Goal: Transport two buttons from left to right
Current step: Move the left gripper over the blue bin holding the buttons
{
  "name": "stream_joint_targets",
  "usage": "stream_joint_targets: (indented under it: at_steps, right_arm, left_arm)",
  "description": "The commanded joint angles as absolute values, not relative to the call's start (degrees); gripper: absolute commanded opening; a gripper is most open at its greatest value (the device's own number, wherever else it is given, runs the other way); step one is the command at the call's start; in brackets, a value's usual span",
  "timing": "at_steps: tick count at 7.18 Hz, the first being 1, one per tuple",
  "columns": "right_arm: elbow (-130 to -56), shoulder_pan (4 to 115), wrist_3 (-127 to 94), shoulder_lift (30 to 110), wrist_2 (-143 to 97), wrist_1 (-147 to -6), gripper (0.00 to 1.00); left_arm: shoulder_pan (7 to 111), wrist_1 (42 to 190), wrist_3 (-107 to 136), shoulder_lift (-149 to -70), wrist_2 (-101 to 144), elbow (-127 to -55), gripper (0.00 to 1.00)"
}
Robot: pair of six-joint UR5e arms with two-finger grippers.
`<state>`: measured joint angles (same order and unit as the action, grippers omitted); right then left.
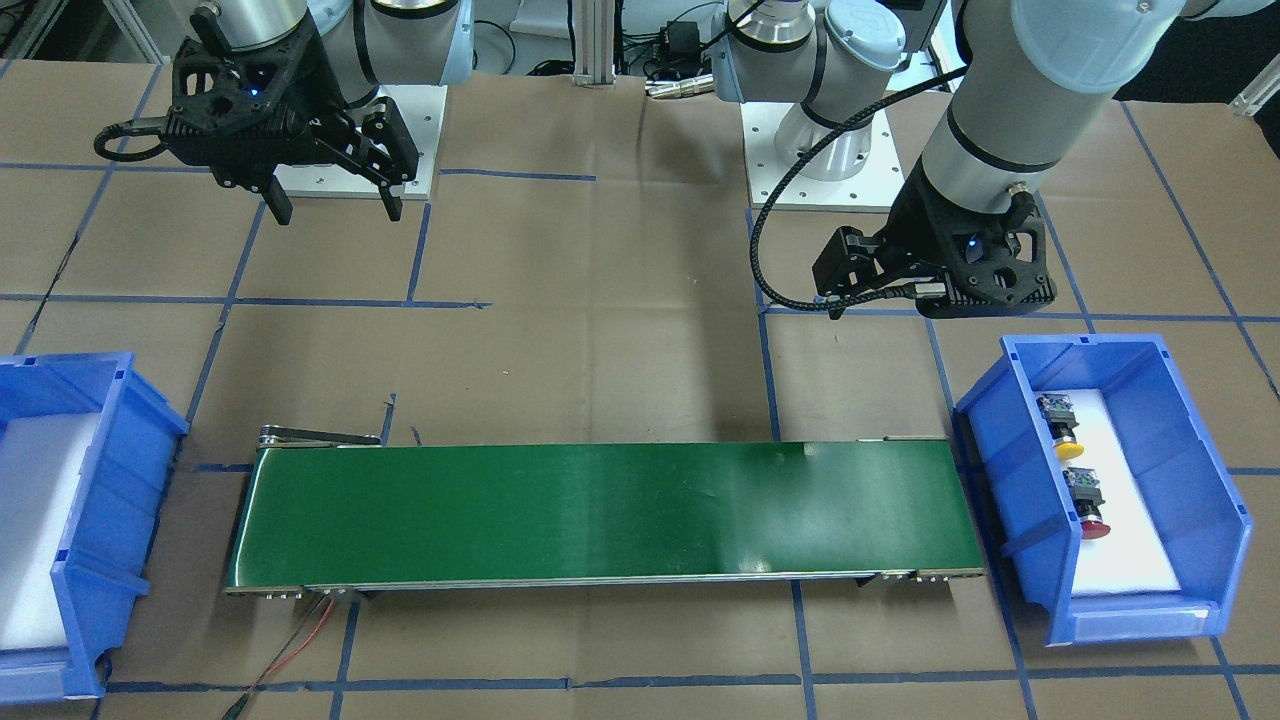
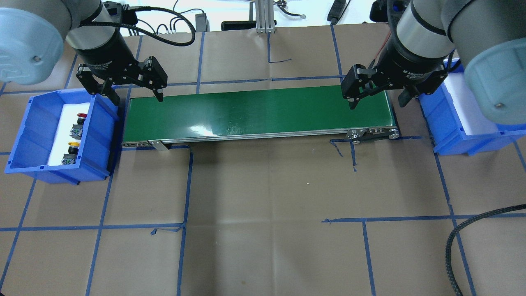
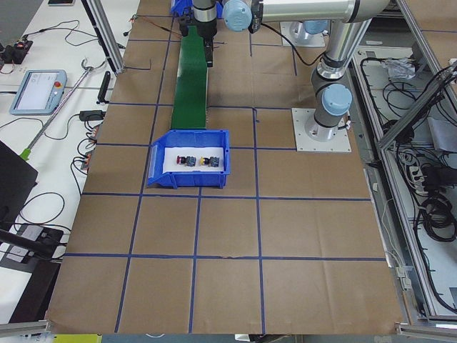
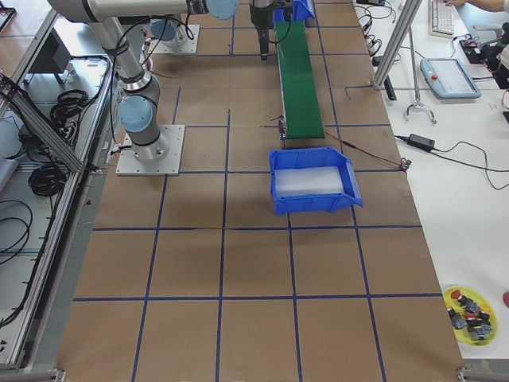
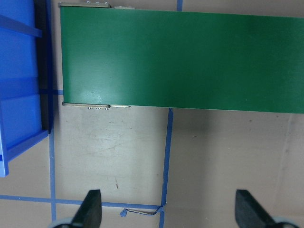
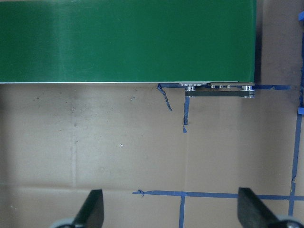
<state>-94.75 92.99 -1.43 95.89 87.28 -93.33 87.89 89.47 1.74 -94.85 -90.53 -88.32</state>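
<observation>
Two buttons lie in the blue left bin [image 2: 24, 135] on white foam: the red-capped one [image 2: 79, 122] and the yellow-capped one [image 2: 70, 153]. They also show in the front view, the yellow one [image 1: 1062, 428] and the red one [image 1: 1090, 505]. My left gripper [image 2: 136, 97] is open and empty, hovering over the paper by the left end of the green conveyor belt [image 2: 259, 113], beside the bin. In its wrist view the left gripper [image 5: 168, 211] shows spread fingertips. My right gripper [image 2: 378, 102] is open and empty over the paper by the belt's right end, also in its wrist view [image 6: 172, 211].
The blue right bin [image 2: 446, 123] holds only white foam. The belt lies between the two bins. Brown paper with blue tape lines covers the table. A thin wire [image 1: 300, 640] trails from the belt. A yellow dish of parts [image 4: 469, 312] sits off the table.
</observation>
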Motion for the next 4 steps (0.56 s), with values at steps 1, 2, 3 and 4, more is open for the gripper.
stream_joint_targets:
  at_steps: [1, 2, 3, 4]
  right_arm:
    - [-94.75, 93.08, -1.58, 95.89, 87.36, -93.34, 1.0]
    - [-94.66, 92.99, -1.5, 95.8, 87.36, -93.51, 1.0]
    - [-94.66, 92.99, -1.49, 95.8, 87.36, -93.52, 1.0]
    - [-94.75, 92.99, -1.67, 95.89, 87.28, -93.34, 1.0]
  left_arm:
    - [87.89, 89.47, 1.76, -94.83, -90.53, -88.33, 1.0]
    - [87.89, 89.47, 1.67, -94.92, -90.53, -88.42, 1.0]
    - [87.89, 89.47, 1.67, -94.92, -90.61, -88.5, 1.0]
    - [87.89, 89.47, 1.67, -94.49, -90.62, -88.59, 1.0]
